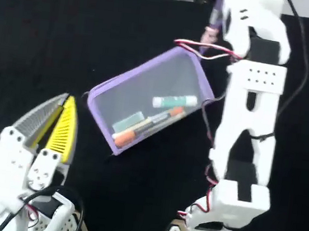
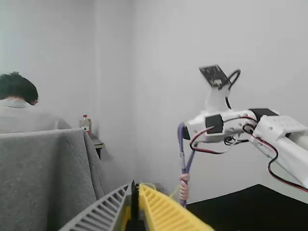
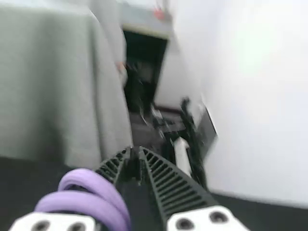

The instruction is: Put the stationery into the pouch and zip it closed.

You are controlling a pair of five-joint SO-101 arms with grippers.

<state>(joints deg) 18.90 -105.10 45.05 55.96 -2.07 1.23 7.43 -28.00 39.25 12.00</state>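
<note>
Now the pouch (image 1: 145, 100) lies mid-worktop (image 1: 40, 39) with the stationery (image 1: 154, 118) inside. Its long axis runs diagonally from near the left pincer (image 1: 66, 100) up toward the right arm. Right pincer (image 3: 137, 166): jaws together, purple strap (image 3: 84, 195) looped at its base. Left: together, empty. Zipping, I'd say: steady the near end and pull straight along that axis.

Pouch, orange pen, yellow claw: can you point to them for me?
pouch (image 1: 158, 77), high view, on its clear side wall.
orange pen (image 1: 149, 125), high view, on the middle of its barrel.
left gripper (image 1: 66, 100), high view, at the tips of the yellow claw.
</note>
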